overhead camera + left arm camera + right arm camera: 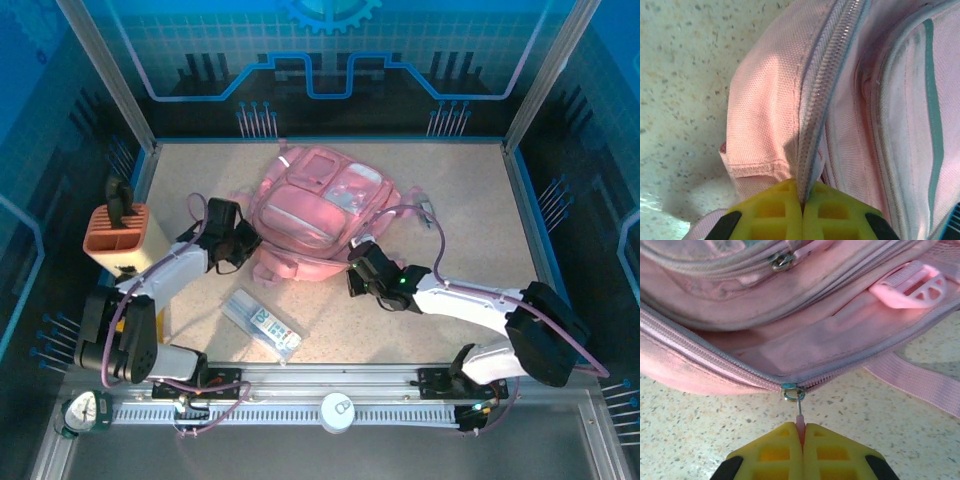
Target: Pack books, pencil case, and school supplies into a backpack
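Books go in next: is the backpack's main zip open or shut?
Open, at least partly: on the backpack the zip teeth spread apart from the slider, showing pink lining.

the backpack (320, 205) is pink, the table (470, 225) speckled beige.

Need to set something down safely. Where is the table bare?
Bare: far right, between backpack and right wall; far left corner behind the orange holder. Crowded: the backpack's near edge, where the left arm and right arm reach in, and around the pencil case.
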Controlling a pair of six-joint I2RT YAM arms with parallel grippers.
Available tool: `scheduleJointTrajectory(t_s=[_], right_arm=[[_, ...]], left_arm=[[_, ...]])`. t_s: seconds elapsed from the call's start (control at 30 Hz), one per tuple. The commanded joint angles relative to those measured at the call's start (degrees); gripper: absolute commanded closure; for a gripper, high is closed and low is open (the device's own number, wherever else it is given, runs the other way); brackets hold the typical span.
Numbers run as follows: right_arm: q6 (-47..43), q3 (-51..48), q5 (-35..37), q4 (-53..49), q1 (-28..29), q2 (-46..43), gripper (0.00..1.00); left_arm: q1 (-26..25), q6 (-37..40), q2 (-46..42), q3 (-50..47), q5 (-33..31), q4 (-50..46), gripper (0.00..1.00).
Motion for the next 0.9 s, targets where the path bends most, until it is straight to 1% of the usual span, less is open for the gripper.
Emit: scheduleJointTrajectory(t_s=[0.0, 0.03, 0.1, 0.13, 0.2, 0.27, 0.33, 0.43, 0.47, 0.5, 0.57, 0.63, 0.7, 0.8, 0.87], right_arm=[[-1.1, 3.1, -4.0, -0.1, 2.5, 3.4, 1.00], [-0.8, 4.1, -5.4, 0.6, 3.4, 4.5, 1.00], [-0.3, 5.7, -7.4, 2.3, 5.0, 6.5, 1.00], [0.3, 6.1, -7.8, 2.6, 5.2, 7.2, 1.00], [1.2, 6.6, -8.1, 2.8, 5.3, 8.0, 1.00], [1.6, 6.3, -7.5, 2.4, 5.3, 7.9, 1.00], [1.5, 5.6, -6.9, 1.8, 5.3, 7.6, 1.00], [1.2, 4.8, -6.0, 0.8, 5.4, 6.8, 1.00], [1.1, 4.5, -5.7, 0.8, 5.4, 6.6, 1.00], [1.2, 4.3, -5.6, 0.7, 5.3, 6.4, 1.00], [1.4, 3.7, -5.6, 1.1, 5.4, 6.2, 1.00], [1.5, 3.6, -5.7, 1.6, 5.3, 6.3, 1.00], [1.6, 3.9, -5.5, 1.6, 5.4, 6.6, 1.00], [1.6, 4.0, -4.8, 1.8, 5.4, 6.6, 1.00], [1.5, 4.0, -4.3, 1.7, 5.2, 6.3, 1.00]], left_arm=[[2.4, 6.8, 1.9, 5.2, -3.2, -1.2, 1.00], [2.4, 7.6, 1.9, 5.7, -3.4, -1.7, 0.98], [2.3, 6.4, 0.7, 4.7, -3.8, -2.1, 0.76], [1.8, 5.3, -0.4, 3.3, -3.1, -1.0, 0.69], [-0.5, 2.7, -4.1, 0.0, -3.6, -0.8, 0.54], [-4.1, 0.4, -8.1, -2.4, -5.5, -2.4, 0.45], [-7.5, -3.7, -12.0, -5.6, -5.0, -1.5, 0.42], [-15.1, -10.8, -16.0, -9.6, -7.0, 1.8, 0.35], [-17.6, -13.4, -16.2, -10.3, -7.6, 2.8, 0.31], [-19.7, -15.6, -16.1, -11.1, -7.7, 4.8, 0.29], [-22.9, -19.4, -14.6, -11.9, -8.2, 8.8, 0.26], [-25.5, -21.7, -11.8, -10.8, -8.8, 10.7, 0.25], [-27.3, -24.1, -7.9, -9.3, -8.9, 12.4, 0.25], [-28.9, -27.1, -2.7, -9.4, -8.6, 19.6, 0.33], [-29.4, -26.5, 0.1, -7.1, -8.8, 17.5, 0.37]])
